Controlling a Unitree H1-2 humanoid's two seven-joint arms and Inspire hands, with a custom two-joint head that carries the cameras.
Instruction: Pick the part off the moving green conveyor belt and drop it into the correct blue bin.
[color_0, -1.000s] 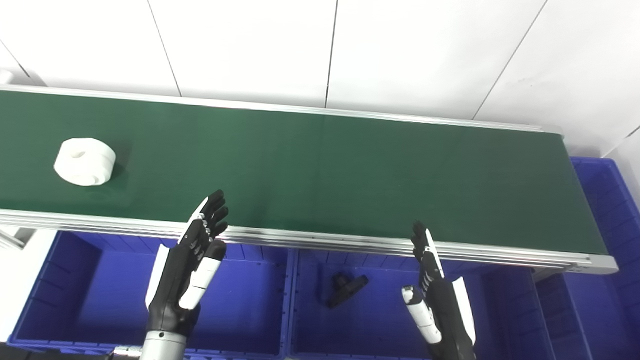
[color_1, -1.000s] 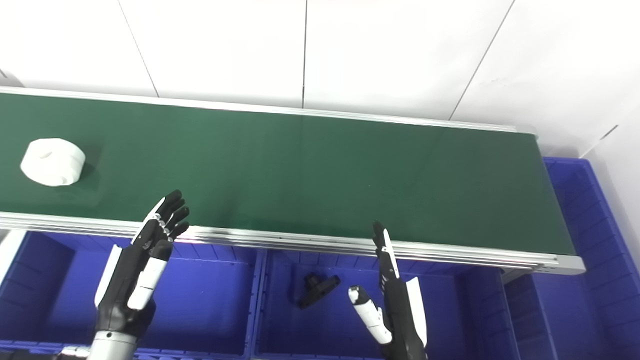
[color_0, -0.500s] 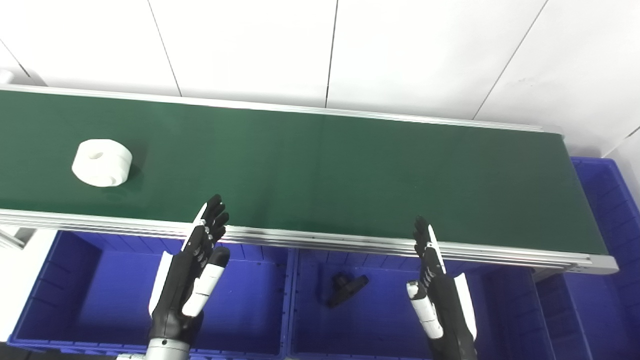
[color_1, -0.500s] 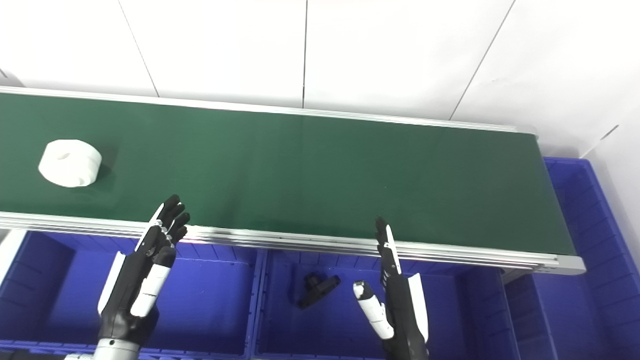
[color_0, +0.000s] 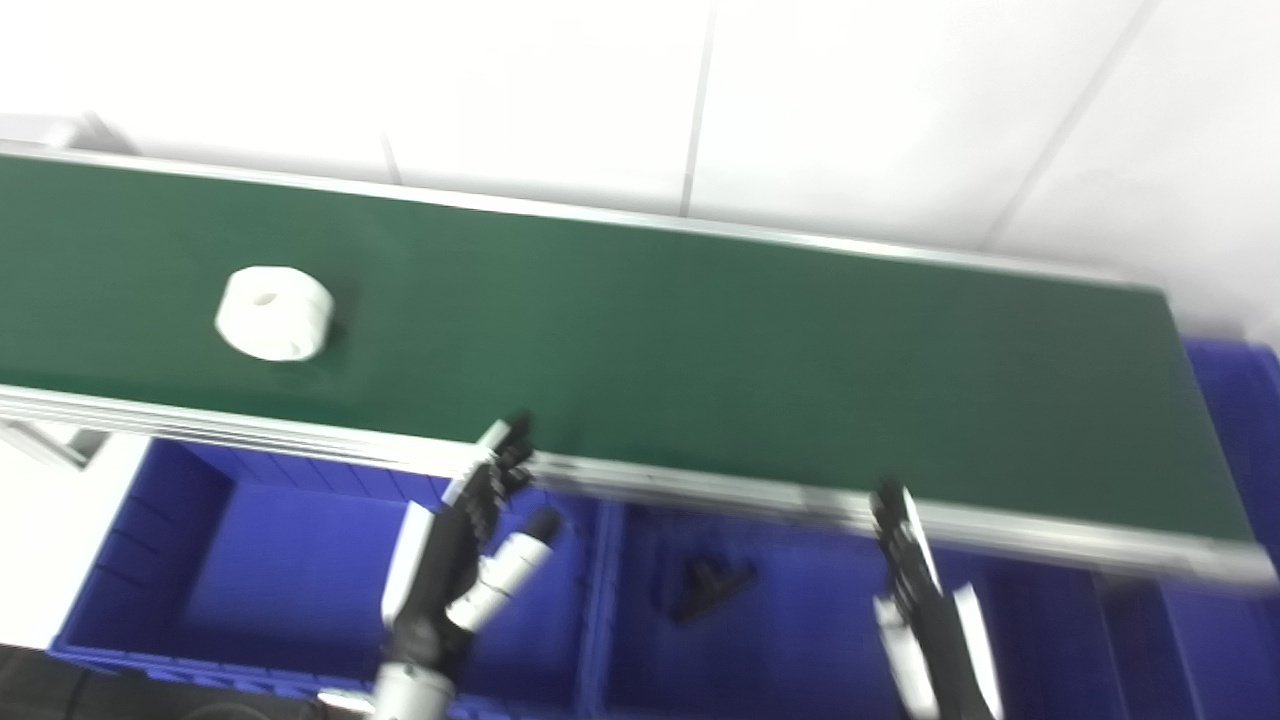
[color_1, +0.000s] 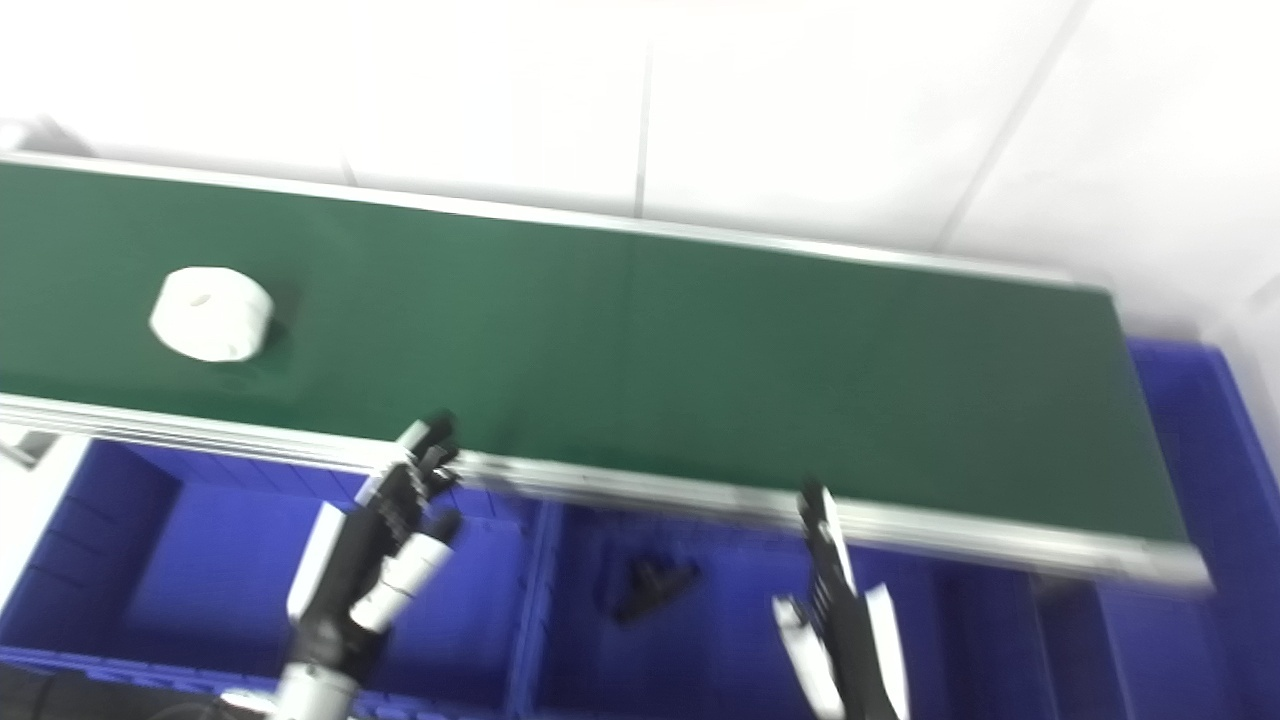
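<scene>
A white ring-shaped part (color_0: 274, 313) lies on the left stretch of the green conveyor belt (color_0: 700, 340). My left hand (color_0: 455, 550) is open, fingers spread and pointing up, over the left blue bin (color_0: 250, 570) just below the belt's near rail, well to the right of the part. Over the middle blue bin (color_0: 790, 640) my right hand (color_0: 925, 610) is open too, fingers straight. Neither hand holds anything. The picture is motion-blurred.
A black part (color_0: 712, 587) lies in the middle blue bin. Another blue bin (color_0: 1240, 400) stands past the belt's right end. An aluminium rail (color_0: 700, 485) edges the belt's near side. White wall panels rise behind.
The camera has swung, shifting the whole picture right and tilting it. The white part has ridden the belt to the right. Both hands sit a little lower, still open.
</scene>
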